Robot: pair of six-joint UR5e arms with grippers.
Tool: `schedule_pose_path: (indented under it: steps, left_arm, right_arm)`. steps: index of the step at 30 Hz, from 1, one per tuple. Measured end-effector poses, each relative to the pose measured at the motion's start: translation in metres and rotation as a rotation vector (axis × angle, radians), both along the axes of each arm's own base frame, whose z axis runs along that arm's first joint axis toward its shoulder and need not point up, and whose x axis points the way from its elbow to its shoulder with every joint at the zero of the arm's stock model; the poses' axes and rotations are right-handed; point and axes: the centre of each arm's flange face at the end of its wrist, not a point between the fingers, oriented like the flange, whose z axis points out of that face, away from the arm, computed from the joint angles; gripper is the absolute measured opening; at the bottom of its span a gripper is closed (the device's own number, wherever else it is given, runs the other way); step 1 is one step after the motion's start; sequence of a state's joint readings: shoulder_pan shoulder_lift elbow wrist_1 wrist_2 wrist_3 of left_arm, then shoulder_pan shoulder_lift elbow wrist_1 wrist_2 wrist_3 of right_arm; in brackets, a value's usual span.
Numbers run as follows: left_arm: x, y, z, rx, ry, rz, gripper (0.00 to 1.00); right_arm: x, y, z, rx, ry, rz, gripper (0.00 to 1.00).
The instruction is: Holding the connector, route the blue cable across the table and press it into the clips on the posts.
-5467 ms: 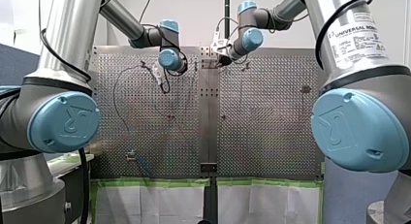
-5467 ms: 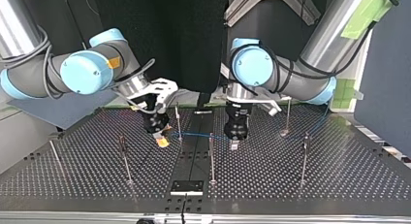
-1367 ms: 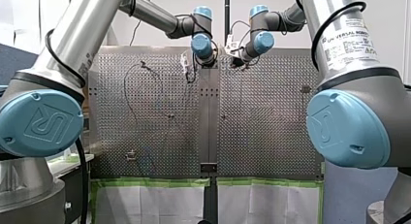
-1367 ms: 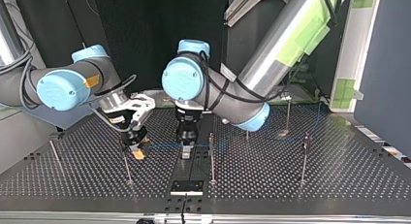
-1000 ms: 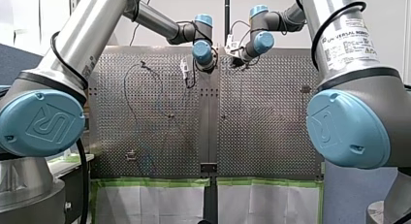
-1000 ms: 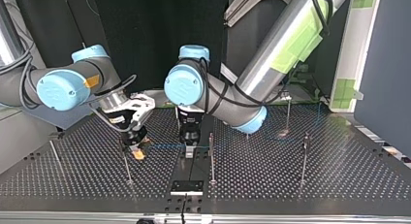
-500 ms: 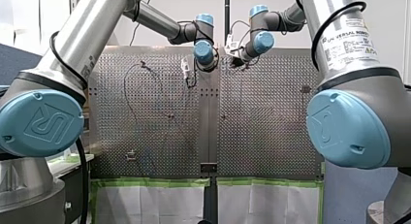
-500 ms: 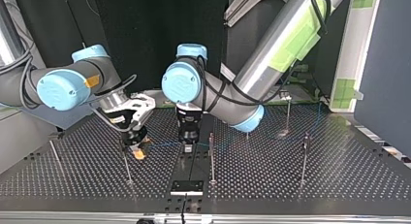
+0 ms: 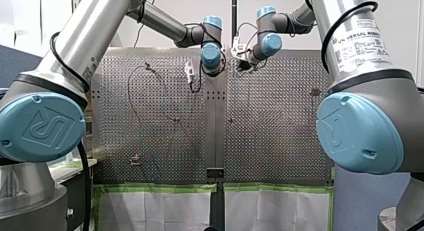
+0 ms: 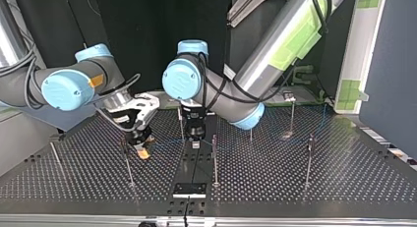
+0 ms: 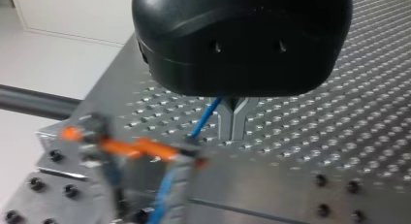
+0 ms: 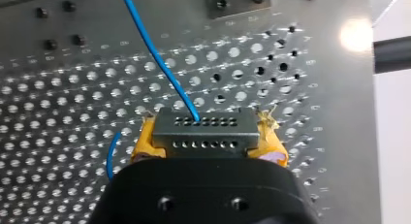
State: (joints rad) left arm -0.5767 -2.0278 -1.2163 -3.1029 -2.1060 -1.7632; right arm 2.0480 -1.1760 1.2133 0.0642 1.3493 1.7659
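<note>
My right claw [image 12: 208, 140] is clamped on the dark rectangular multi-pin connector [image 12: 203, 129], yellow pads [image 12: 145, 141] at either end, above the perforated metal desk [image 12: 58, 112]. The thin blue cable [image 12: 160, 59] leaves the connector's face and crosses the desk. My left claw [image 11: 235, 124] has its metal fingers together, with the cable just beside them, above a blurred orange clip [image 11: 140, 149]

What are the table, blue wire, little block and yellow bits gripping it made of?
The table: metal, by its grey sheen and glare.
The cable: likely wire in smooth blue plastic; it curves.
The connector: dark matte block with rows of holes, plastic or metal, cannot tell.
The pads: yellow, soft-looking, frayed edges, perhaps rubber or tape.
</note>
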Motion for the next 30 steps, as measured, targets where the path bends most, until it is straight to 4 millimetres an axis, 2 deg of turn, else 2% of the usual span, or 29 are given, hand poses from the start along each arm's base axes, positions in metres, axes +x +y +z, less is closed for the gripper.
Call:
schedule_pose_path:
  steps: [16,30]
  left_arm:
    - [-0.017,-0.002,-0.059,0.001,0.013,-0.02,0.0]
    - [-0.031,-0.005,-0.112,-0.004,0.024,-0.119,0.0]
  right_arm:
    - [-0.014,0.014,-0.064,0.096,0.072,-0.025,0.0]
    - [-0.032,0.024,-0.116,0.124,0.163,-0.095,0.0]
